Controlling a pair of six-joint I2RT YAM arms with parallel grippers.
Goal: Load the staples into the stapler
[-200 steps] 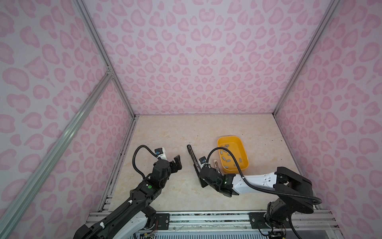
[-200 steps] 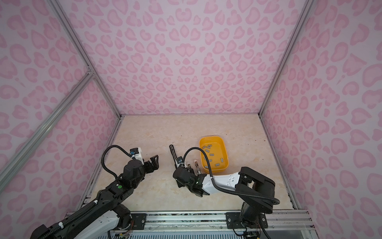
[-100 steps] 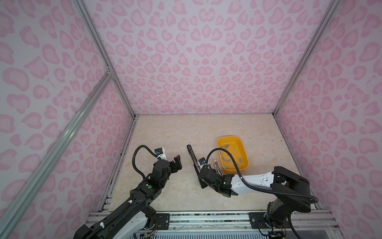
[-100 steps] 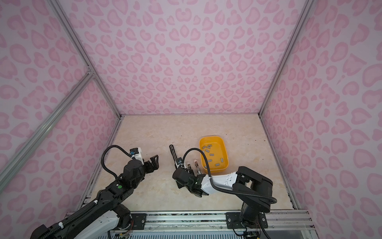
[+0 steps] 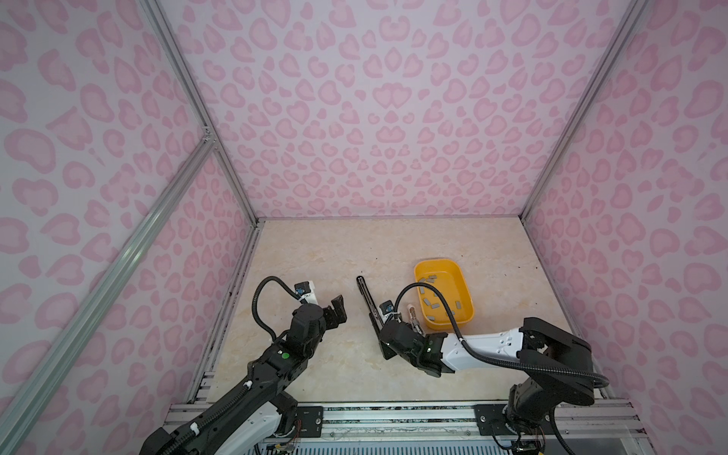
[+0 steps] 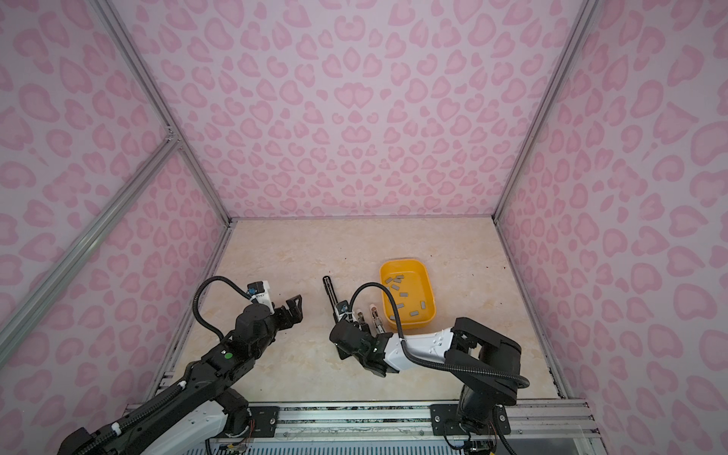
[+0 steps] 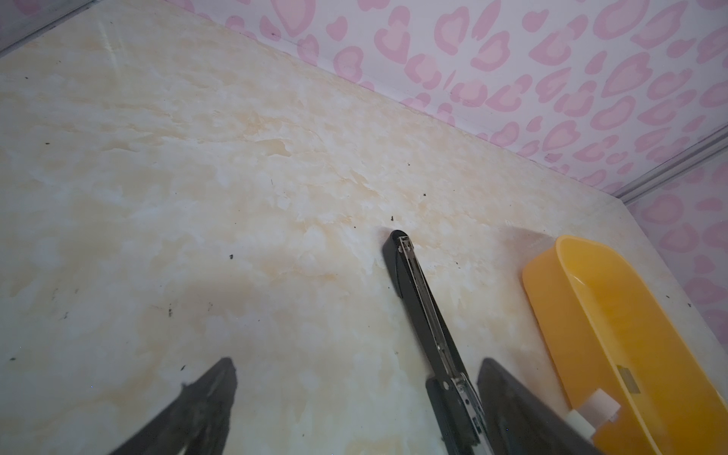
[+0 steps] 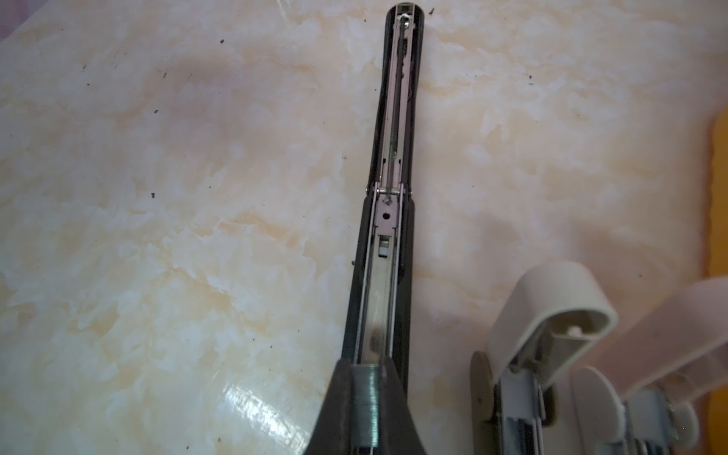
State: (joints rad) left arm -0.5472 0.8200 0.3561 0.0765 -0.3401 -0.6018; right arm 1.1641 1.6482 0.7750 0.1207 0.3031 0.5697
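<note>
Jaws of the right gripper [image 8: 366,368] pinch a staple strip [image 8: 368,405] over the open black stapler [image 8: 388,244]; the left gripper [image 5: 338,311] gapes idle. Loading step, I'd say: next, lower it squarely into the channel, then release.

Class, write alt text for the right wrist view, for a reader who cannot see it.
The right claw, shut on staples, is poised over the channel of the open black stapler. Two small staplers sit beside it.
</note>
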